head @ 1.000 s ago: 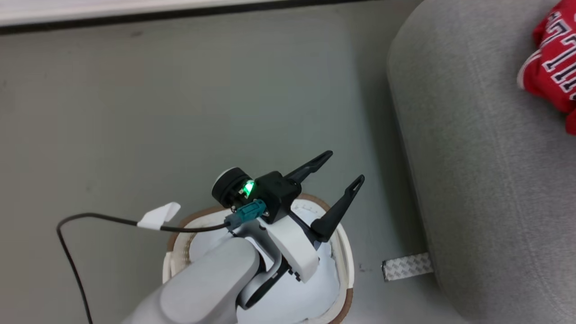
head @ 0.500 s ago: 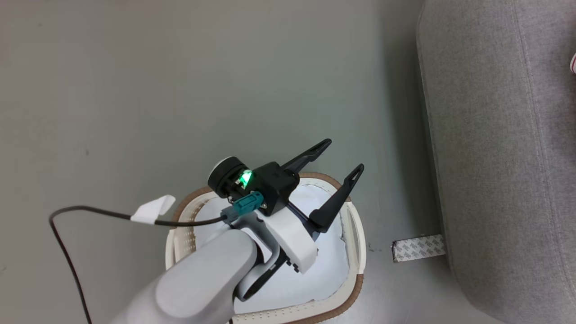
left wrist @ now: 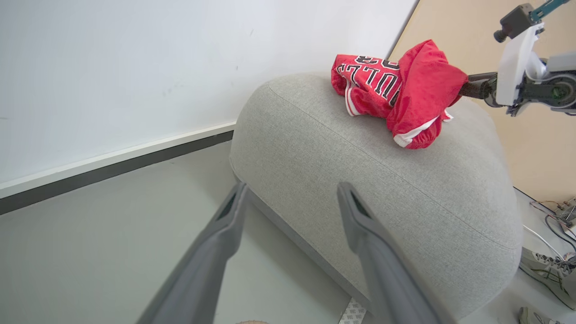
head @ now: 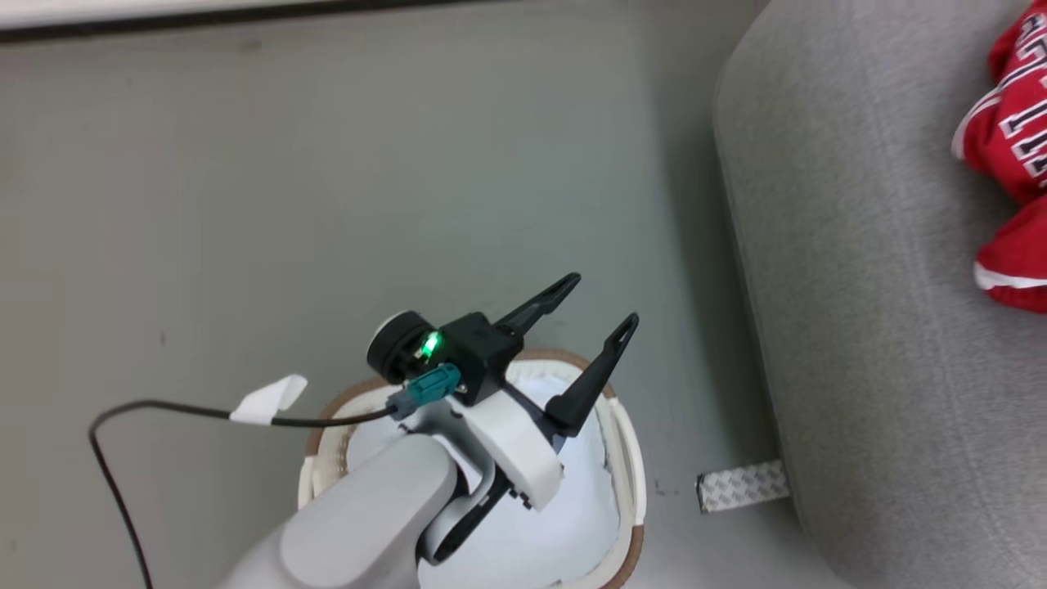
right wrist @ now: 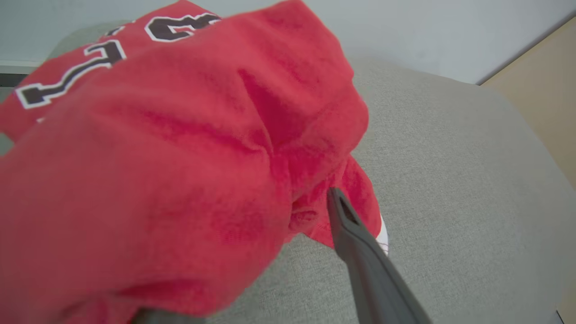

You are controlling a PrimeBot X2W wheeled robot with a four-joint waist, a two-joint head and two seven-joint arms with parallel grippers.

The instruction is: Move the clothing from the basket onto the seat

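Observation:
The clothing lies on the seat (head: 859, 327): a lettered red jersey (left wrist: 364, 83) and a plainer red piece with white edging (left wrist: 423, 96), also seen at the head view's right edge (head: 1014, 139). My right gripper (left wrist: 470, 87) is at the plain piece. In the right wrist view that red cloth (right wrist: 180, 157) drapes over one finger and hides it. The other finger (right wrist: 346, 225) stands wide of centre, so the gripper (right wrist: 288, 198) looks open. My left gripper (head: 601, 301) hangs open and holds nothing above the white basket (head: 628, 458), whose inside shows white.
Grey floor surrounds the basket. A strip of patterned tape (head: 740, 487) lies by the seat's base. A black cable with a white tag (head: 270, 401) trails from my left wrist. A white wall with a dark skirting (left wrist: 112, 166) runs behind. Shoes (left wrist: 544, 274) and wires lie past the seat.
The head camera swung away and back. The left gripper stays open over the basket. More red cloth now shows lower on the seat at the right edge.

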